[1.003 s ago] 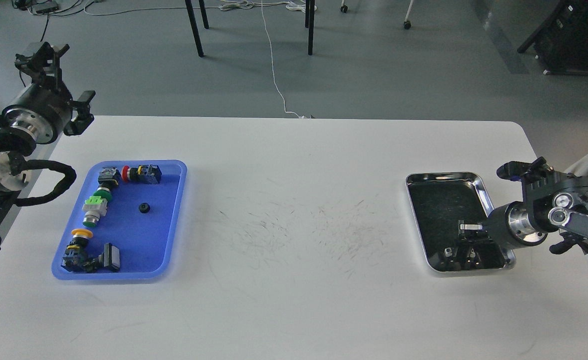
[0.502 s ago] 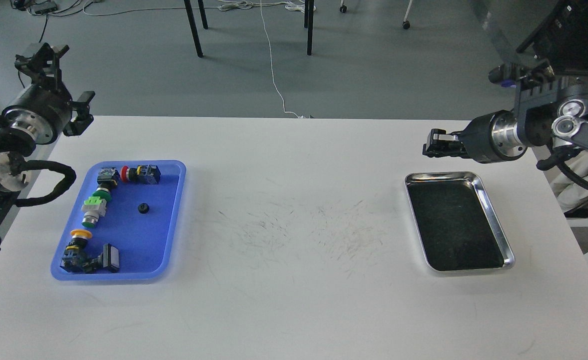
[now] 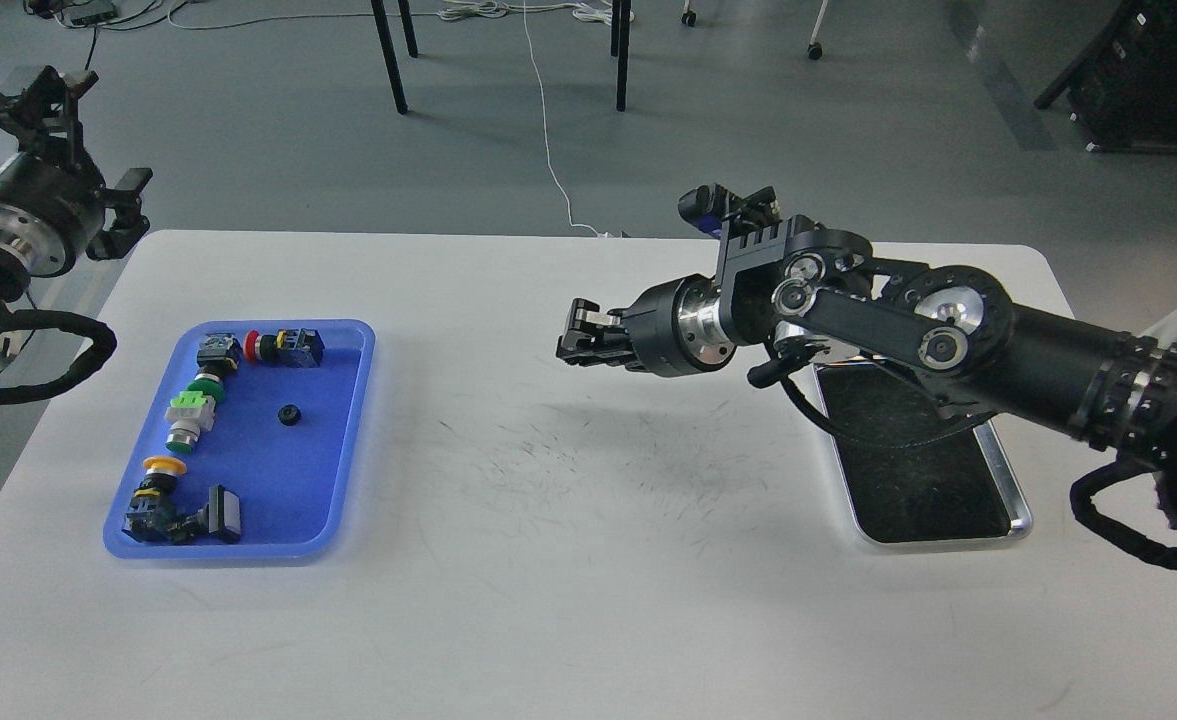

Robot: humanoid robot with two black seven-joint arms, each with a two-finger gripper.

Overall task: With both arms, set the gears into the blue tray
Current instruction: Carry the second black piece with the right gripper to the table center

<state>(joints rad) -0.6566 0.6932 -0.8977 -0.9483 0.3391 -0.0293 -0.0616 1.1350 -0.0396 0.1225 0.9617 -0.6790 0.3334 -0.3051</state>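
The blue tray [image 3: 343, 440] lies at the table's left. One small black gear [image 3: 290, 414] rests on its floor near the middle. My right arm reaches from the right across the table, and its gripper [image 3: 570, 347] hangs shut above the bare middle, well to the right of the blue tray. Whether anything sits between its dark fingertips is too small to tell. My left gripper [image 3: 33, 92] is raised off the table's far-left corner, fingers spread open and holding nothing, behind and left of the blue tray.
Several coloured push-button switches [image 3: 193, 415] line the blue tray's left and far sides. A shiny silver tray [image 3: 1008, 505] lies at the right, partly under my right arm. Chair legs and cables stand on the floor behind the table.
My right gripper rose out of the silver tray, then swept left to the middle of the table. My left arm drew back a little to the left.
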